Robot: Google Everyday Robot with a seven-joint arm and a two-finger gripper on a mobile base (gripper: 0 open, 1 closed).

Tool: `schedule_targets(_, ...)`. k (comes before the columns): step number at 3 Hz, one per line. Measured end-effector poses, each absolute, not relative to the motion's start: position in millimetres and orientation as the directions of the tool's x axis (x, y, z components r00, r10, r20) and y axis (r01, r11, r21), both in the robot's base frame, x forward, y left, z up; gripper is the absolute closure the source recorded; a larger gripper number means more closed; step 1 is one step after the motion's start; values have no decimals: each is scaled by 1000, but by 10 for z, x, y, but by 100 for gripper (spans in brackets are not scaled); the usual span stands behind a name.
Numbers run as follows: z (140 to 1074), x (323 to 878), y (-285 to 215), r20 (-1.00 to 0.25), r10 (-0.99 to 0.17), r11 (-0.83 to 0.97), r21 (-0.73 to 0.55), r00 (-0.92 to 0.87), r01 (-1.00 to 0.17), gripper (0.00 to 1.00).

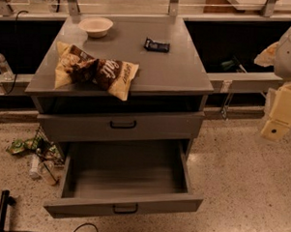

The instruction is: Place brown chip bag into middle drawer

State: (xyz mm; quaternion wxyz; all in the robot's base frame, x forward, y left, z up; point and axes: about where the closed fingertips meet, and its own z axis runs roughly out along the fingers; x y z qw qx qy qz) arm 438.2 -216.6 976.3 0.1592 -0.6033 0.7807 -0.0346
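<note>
Middle drawer point(156, 204) stands open; jaws hang low at far right.

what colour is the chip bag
Chip bag: cream-tan, dark brown patches; camera view. Pincer at right edge.

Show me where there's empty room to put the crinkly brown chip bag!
The pulled-out grey metal middle drawer is bare inside. The grey cabinet top is free right of the small black wrapped bar. Crowded: the left, with the crinkled brown chip bag and round cream bowl. The gripper hangs at the right edge.
</note>
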Motion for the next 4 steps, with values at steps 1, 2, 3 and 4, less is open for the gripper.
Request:
schedule_targets(1, 9765, 4406, -2162, -217, -951, 273, -249, -222, -929, 0)
schedule_targets(2, 9781, 4633, -2125, -308, -925, 309, -272, -222, -911, 0)
schedule_targets(3, 9768, 5383, -1695, -459, -883, 267, -307, -104, -914, 0)
schedule_targets(4, 9743, 5912, -1384, -622, -783, 257, -340, 12, -905, 0)
